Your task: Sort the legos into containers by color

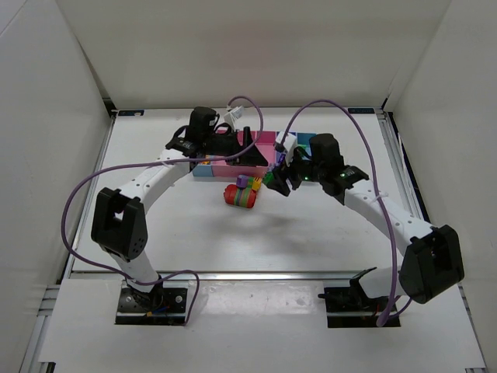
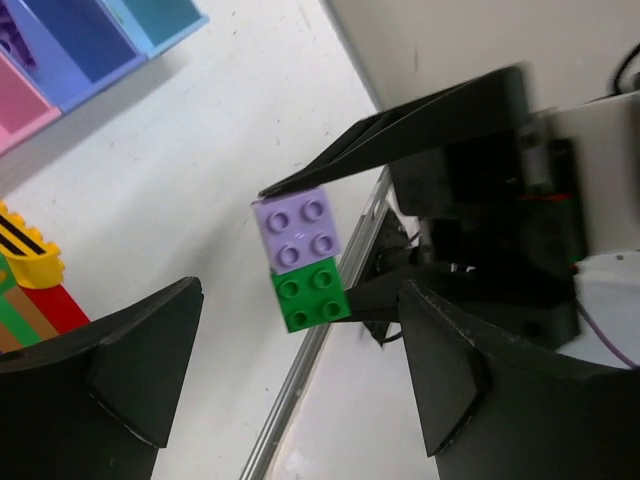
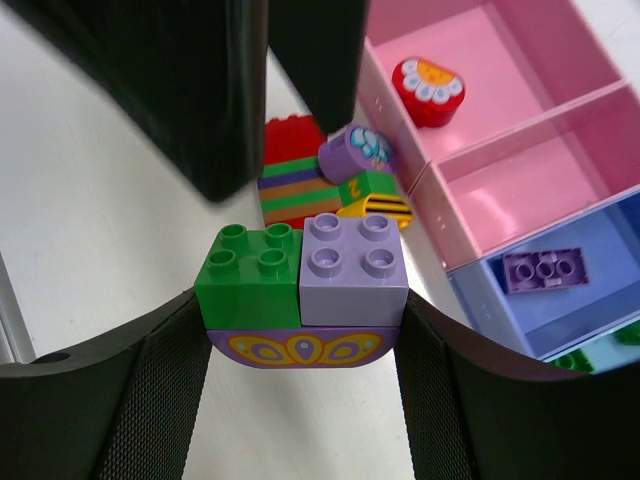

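A chunk of legos, a green brick and a lilac brick on a purple curved base with a yellow pattern, is clamped in my right gripper above the table. The left wrist view shows the same chunk from above, beyond my left gripper, whose jaws stand wide apart and empty. A pile of legos, red, green, orange and yellow, lies just in front of the containers. Both grippers hover close together over it: left gripper, right gripper.
In the right wrist view the wide pink bin holds a red flower piece. The narrower pink bin looks empty. The dark blue bin holds a purple plate. The table's metal edge rail runs along the front.
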`<state>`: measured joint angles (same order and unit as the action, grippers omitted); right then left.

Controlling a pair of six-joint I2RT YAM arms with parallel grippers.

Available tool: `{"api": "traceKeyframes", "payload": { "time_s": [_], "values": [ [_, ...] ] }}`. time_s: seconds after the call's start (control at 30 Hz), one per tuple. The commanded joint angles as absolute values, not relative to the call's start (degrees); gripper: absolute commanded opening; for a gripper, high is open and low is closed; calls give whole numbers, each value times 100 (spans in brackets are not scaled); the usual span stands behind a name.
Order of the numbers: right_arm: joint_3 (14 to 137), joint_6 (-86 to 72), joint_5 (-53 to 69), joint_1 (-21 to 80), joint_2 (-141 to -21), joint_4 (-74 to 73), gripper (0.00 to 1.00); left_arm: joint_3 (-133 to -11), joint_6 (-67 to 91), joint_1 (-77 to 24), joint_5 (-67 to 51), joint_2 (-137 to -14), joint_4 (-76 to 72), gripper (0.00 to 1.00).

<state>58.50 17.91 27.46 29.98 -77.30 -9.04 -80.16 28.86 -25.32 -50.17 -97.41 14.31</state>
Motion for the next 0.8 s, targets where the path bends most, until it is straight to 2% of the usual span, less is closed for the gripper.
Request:
{"api": "traceKeyframes", "payload": {
  "time_s": [0.0,0.2,0.57,0.77],
  "values": [
    [6310,1696,2874,2980,-7743,-712,0,-7972,2567,-2724,-4773,-9404,1828,89],
    [6565,1670,2883,2997,-7954,-677,0,-7928,2593,-2786,-4685,-9422,1828,81],
    [6513,1740,2900,3085,-8024,-650,0,-8077,2672,-2839,-4720,-9475,1696,79],
    [6609,1740,2927,3120,-8121,-606,0,-8156,2681,-2935,-4737,-9571,1644,74]
  ]
}}
